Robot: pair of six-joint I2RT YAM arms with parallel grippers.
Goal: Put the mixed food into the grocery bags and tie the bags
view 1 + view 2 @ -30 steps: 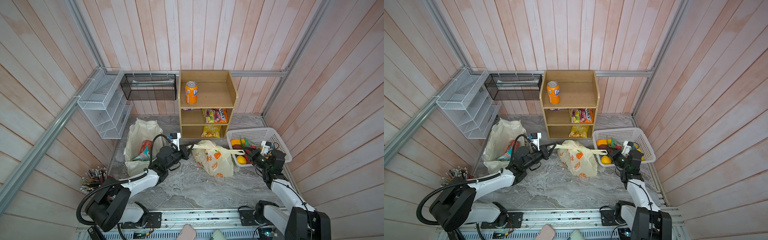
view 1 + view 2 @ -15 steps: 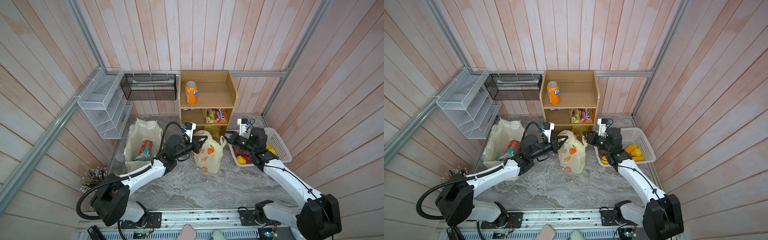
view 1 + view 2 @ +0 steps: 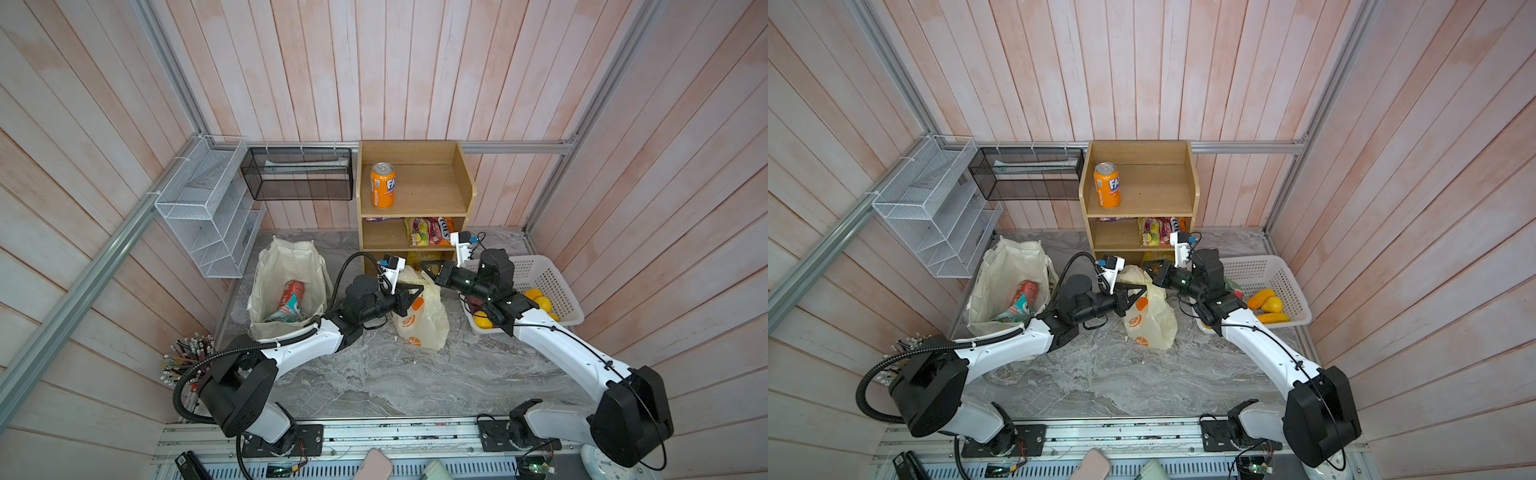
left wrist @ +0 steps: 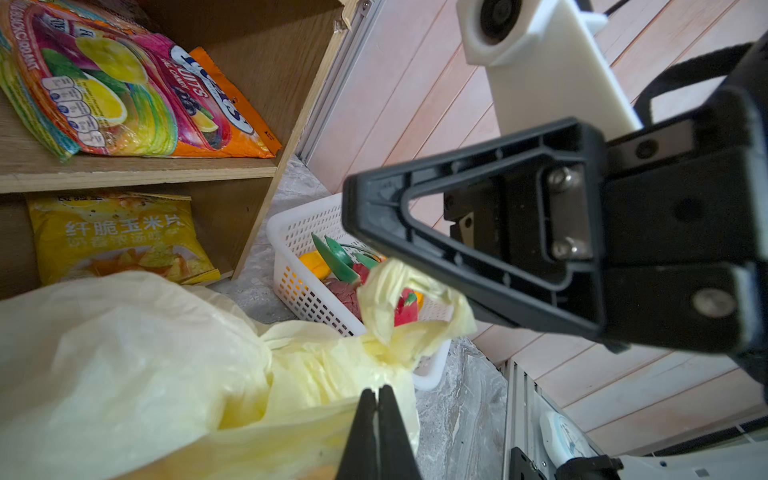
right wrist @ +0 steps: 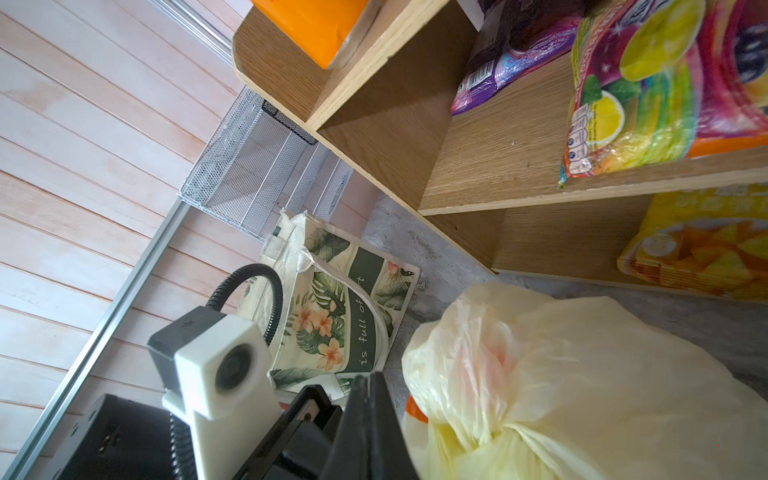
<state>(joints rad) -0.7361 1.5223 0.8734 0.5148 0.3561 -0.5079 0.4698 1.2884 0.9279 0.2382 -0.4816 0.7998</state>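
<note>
Your left gripper [image 3: 419,288] and right gripper [image 3: 424,265], at centre frame in a top view, are both pinched closed on the plastic bag [image 3: 430,322], each on its thin handle film. Pull too hard and the film may tear or slip free before any knot cinches. The bag is crumpled, translucent, pale yellow. The red can [image 3: 294,289] and teal packet [image 3: 291,309] lie in the tote [image 3: 286,262], centre left.

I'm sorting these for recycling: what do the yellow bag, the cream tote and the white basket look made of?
Yellow bag: thin plastic film, translucent and crinkled. Cream tote: cloth, probably canvas, matte with soft folds. White basket: rigid moulded plastic, perforated walls.
</note>
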